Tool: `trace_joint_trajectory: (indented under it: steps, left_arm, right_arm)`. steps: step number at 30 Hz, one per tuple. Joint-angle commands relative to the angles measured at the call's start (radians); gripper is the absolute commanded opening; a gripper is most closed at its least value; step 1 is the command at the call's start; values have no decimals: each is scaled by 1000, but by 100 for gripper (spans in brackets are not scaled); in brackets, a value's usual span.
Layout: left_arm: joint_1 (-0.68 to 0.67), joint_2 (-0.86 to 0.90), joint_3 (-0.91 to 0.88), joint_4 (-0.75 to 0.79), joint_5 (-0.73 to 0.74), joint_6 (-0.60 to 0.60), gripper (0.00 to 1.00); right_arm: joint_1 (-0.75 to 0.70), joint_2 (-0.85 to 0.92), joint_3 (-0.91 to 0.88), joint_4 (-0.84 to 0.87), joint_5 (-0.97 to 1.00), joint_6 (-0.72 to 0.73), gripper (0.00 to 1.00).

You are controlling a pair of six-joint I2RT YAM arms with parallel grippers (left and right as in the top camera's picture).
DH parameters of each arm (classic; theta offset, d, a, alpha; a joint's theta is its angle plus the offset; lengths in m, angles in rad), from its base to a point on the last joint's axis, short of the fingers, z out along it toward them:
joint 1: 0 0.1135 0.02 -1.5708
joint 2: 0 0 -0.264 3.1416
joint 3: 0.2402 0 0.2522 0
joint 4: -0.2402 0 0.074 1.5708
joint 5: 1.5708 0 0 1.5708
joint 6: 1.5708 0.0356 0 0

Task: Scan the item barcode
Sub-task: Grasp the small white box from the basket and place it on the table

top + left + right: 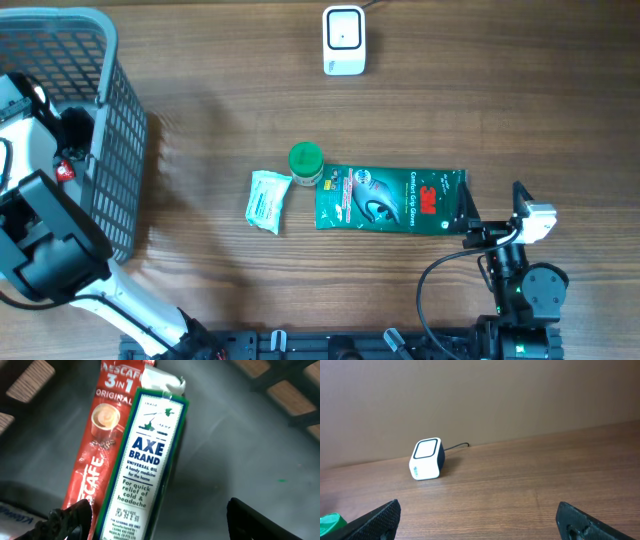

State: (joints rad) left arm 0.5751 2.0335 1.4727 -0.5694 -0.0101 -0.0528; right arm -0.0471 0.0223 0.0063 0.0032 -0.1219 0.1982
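**Hovering over the Axe Brand box in the basket; both claws open**

Nearest the robot, the right claw (477, 510) sits well above the table (300, 290) at its right side. Jaws spread wide, nothing between them.

Mid-table, in a row: a green 3M glove pack (392, 198) lies flat, just ahead of the right arm. A green-capped bottle (306, 163) touches its left end. A white sachet (268, 201) lies just beside the bottle, to the left.

Left side: the left arm reaches down into the grey mesh basket (115, 170). The left claw (155, 512) is open. Its fingers (70, 519) stand on either side of the Axe Brand box (150, 455), neither clearly touching it. The box lies flat on the basket floor, label up, partly overlapping a red Nescafe sachet (102, 425). No barcode visible on the face shown.

Far edge: a white scanner (343, 40) stands on the table, cable running off behind it, well apart from the basket.
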Motion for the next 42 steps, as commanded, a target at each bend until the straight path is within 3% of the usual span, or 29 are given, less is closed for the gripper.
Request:
trace_joint_trajectory:
  steps: [1,10,13,15,17,32,38,42]
  left_arm:
    - [6,12,4,25,-10,16,80]
    - [6,77,0,51,-14,23,77]
    - [6,113,0,51,-18,23,55]
    - [6,119,0,54,-24,23,30]
    - [6,109,1,60,-38,23,18]
    - [6,-232,2,26,-44,23,12]
    - [6,-317,2,-53,-44,23,13]
    - [6,-317,2,-88,-44,19,20]
  right_arm:
    - [5,-5,-1,3,14,12,100]
    - [5,-5,-1,3,14,12,100]
    - [5,-5,-1,3,14,12,100]
    - [5,-5,-1,3,14,12,100]
    - [5,-5,-1,3,14,12,100]
    - [5,-5,-1,3,14,12,100]
    - [5,-5,-1,3,14,12,100]
    - [5,-5,-1,3,14,12,100]
